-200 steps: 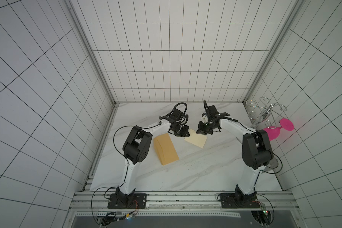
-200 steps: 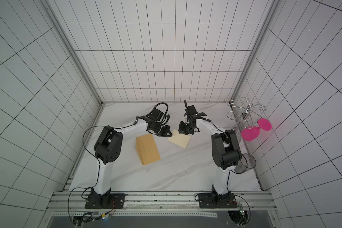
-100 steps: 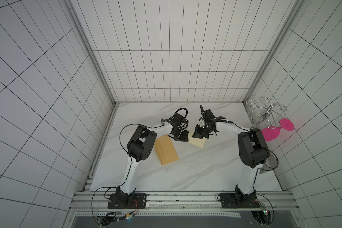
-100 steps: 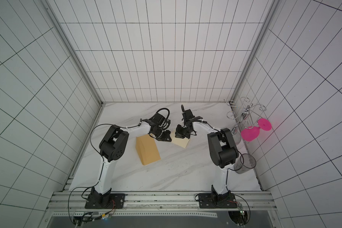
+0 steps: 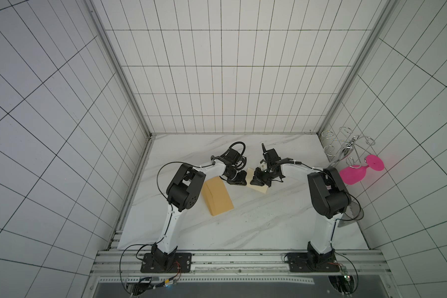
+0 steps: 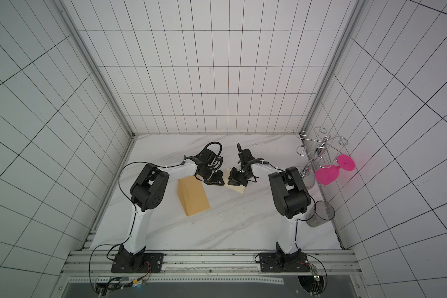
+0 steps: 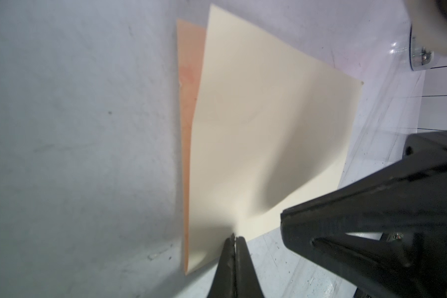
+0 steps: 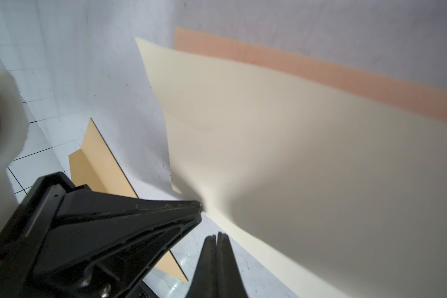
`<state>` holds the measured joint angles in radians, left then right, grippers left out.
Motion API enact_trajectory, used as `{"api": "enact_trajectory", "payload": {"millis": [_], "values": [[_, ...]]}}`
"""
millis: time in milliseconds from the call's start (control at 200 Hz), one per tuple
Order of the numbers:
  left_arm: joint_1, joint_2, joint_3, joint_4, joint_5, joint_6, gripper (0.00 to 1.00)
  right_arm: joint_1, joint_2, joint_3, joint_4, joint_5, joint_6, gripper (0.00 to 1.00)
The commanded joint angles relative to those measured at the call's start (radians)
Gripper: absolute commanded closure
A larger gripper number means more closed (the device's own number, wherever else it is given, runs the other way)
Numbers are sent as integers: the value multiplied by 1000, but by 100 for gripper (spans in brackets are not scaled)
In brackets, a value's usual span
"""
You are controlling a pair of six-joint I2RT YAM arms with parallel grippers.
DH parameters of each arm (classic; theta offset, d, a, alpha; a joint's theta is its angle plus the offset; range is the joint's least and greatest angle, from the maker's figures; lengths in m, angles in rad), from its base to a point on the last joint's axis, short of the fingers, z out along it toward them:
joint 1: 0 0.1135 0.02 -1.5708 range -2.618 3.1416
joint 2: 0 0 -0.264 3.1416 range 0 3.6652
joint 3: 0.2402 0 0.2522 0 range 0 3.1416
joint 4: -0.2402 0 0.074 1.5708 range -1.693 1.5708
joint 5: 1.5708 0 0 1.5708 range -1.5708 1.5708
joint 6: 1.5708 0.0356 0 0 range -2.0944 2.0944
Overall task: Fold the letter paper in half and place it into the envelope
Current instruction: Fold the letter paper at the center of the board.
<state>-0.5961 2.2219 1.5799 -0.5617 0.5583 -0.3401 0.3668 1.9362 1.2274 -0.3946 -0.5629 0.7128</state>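
The letter paper (image 5: 260, 189) (image 7: 256, 116) lies mid-table, its cream upper half turned over the lower half so that a peach strip (image 8: 320, 74) shows along one side. My left gripper (image 7: 234, 236) (image 5: 244, 180) is shut on the paper's edge near a corner, and the upper half rises off the table there. Close beside it, my right gripper (image 8: 218, 234) (image 5: 254, 181) is shut with nothing in it, its tip just off the same edge. The tan envelope (image 5: 217, 196) (image 8: 98, 160) lies to the left, apart from both grippers.
A wire glass rack (image 5: 346, 144) stands at the back right, with a pink glass (image 5: 356, 172) hanging from it. A see-through tumbler (image 6: 320, 212) stands behind the right arm's elbow. Tiled walls close in three sides.
Both grippers have moved toward the front and closer together over the paper. The cream half now covers more of the sheet. The envelope has not moved.
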Motion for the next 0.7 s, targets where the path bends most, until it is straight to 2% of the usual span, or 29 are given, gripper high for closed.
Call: {"api": "enact_trajectory", "payload": {"millis": [0, 455, 695], "values": [[-7, 39, -24, -12, -41, 11, 100, 17, 31, -13, 39, -21, 40, 100], [-6, 33, -27, -20, -63, 12, 100, 35, 37, -83, 62, 9, 57, 100], [-7, 16, -43, -18, -65, 11, 100, 2, 32, -144, 70, 32, 52, 100]]}}
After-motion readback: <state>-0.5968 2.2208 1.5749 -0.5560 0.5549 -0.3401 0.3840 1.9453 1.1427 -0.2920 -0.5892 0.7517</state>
